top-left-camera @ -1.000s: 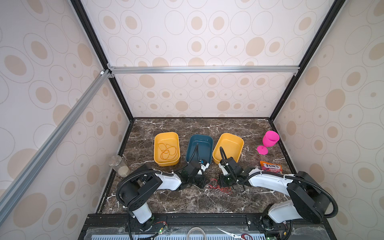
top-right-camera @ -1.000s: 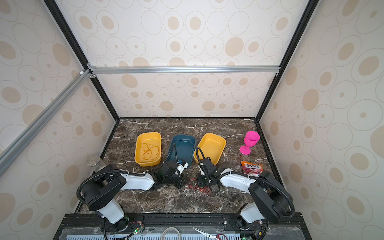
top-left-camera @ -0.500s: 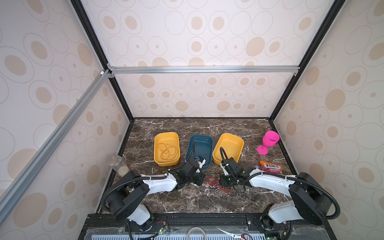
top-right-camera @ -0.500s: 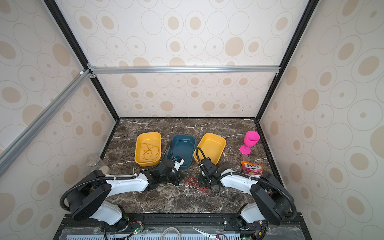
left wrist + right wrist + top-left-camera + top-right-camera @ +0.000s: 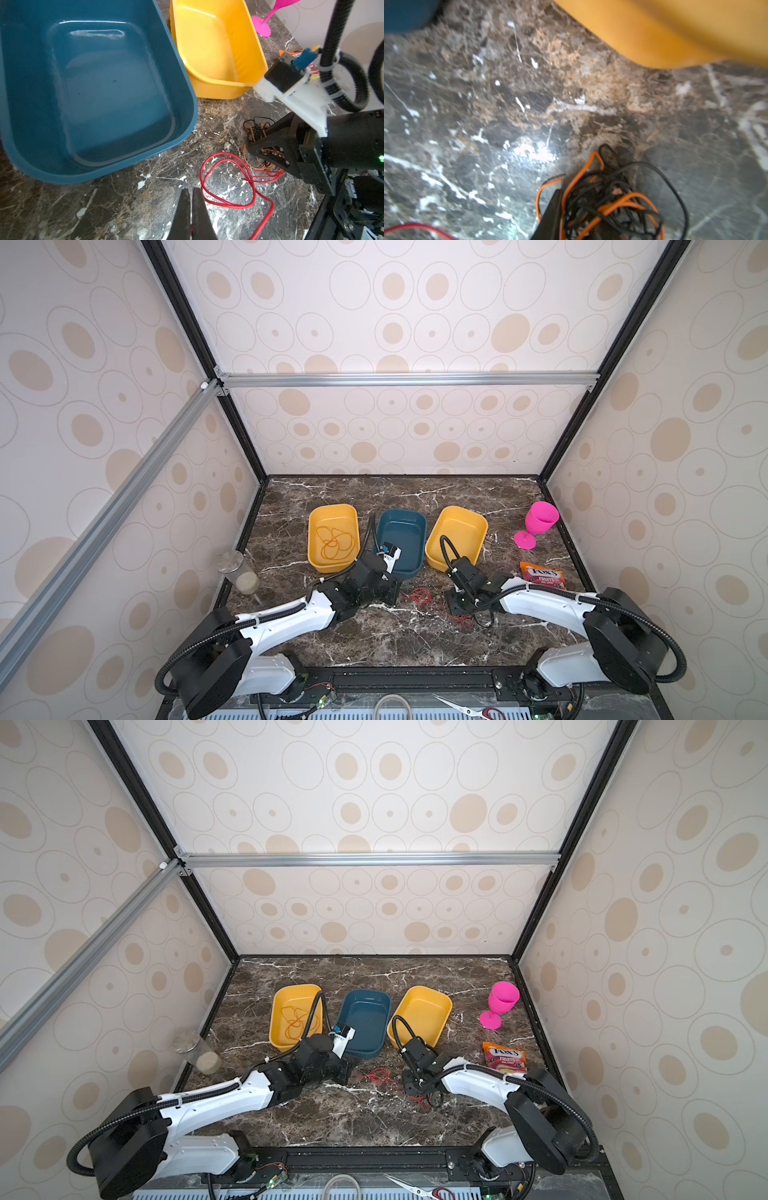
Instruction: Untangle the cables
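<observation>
Tabletop: dark marble (image 5: 374, 639). Both top views take in all of it; each wrist view takes in only a patch.
Arms: the left arm (image 5: 291, 620) and the right arm (image 5: 548, 605) reach in low over the front of the marble towards each other.
Left yellow tray (image 5: 316, 526): at the left end of a row of three. It holds a loose orange cable (image 5: 332, 543) and shows in the top views only.
Blue tray (image 5: 409, 526): middle of the row. The left wrist view shows its floor as bare blue.
Right yellow tray (image 5: 461, 531): right end of the row, its floor plain yellow.
Pink goblet (image 5: 538, 522): upright, right of the trays.
Jar (image 5: 243, 576): by the left wall, with pale powder in its bottom. It shows in the top views only.
Candy bag (image 5: 542, 574): flat on the marble, nearer than the goblet.
Red cable (image 5: 220, 154): on the marble in front of the blue tray, between the grippers. It is a clear loop in the left wrist view and a faint scribble from above.
Orange and black tangle (image 5: 612, 197): on the marble at the right gripper. It is close but blurred in the right wrist view.
Left gripper (image 5: 191, 192): jaws pressed together beside the red loop. A red speck shows between them, but I cannot tell whether they pinch the cable.
Right gripper (image 5: 456, 605): down on the tangle. The jaws are slightly spread.
</observation>
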### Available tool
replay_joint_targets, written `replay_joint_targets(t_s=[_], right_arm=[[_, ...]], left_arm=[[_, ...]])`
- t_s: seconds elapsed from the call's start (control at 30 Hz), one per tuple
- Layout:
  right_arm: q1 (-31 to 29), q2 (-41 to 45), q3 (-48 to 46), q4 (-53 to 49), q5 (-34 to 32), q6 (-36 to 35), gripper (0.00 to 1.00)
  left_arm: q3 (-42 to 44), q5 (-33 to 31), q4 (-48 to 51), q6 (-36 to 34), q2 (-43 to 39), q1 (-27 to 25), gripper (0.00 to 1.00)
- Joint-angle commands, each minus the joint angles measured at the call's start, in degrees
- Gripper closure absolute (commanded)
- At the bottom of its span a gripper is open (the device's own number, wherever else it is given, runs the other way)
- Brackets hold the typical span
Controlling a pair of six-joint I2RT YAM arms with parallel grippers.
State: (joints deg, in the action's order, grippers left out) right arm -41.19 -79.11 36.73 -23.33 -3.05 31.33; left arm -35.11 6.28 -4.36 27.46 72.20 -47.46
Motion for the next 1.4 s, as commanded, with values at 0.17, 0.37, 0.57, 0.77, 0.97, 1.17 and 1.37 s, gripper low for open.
replay_joint_targets(t_s=[0.17,0.37,0.57,0.77,0.97,1.17,1.37], right_arm=[[-0.2,7.8,3.1,-5.5,1.7,-3.4,0.64],[-0.1,11.7,4.1,-3.6,6.9,-6.5,0.53],[-0.3,11.2,3.5,2.9,14.8,-9.3,0.53],[-0.2,7.7,-0.2,13.0,20.4,-11.8,0.53],[-0.2,4.3,-3.1,20.2,22.0,-12.5,0.52],[-0.3,2.7,-7.0,26.9,20.7,-13.9,0.43],[-0.2,-1.4,-7.0,28.2,17.2,-14.4,0.47]], left_arm=[[-0.8,0.5,2.1,-2.0,-1.0,0.7,1.0],[-0.9,1.7,1.5,-2.0,-1.0,0.7,1.0],[-1.2,2.0,1.5,-1.9,-1.3,0.7,1.0],[-1.6,2.2,1.6,-2.0,-2.1,0.7,1.0],[-1.7,1.6,2.6,-1.7,-3.5,1.0,1.0],[-1.0,3.3,1.9,-0.4,-6.0,2.5,1.0],[-0.7,4.4,2.6,0.4,-9.0,3.9,1.0]])
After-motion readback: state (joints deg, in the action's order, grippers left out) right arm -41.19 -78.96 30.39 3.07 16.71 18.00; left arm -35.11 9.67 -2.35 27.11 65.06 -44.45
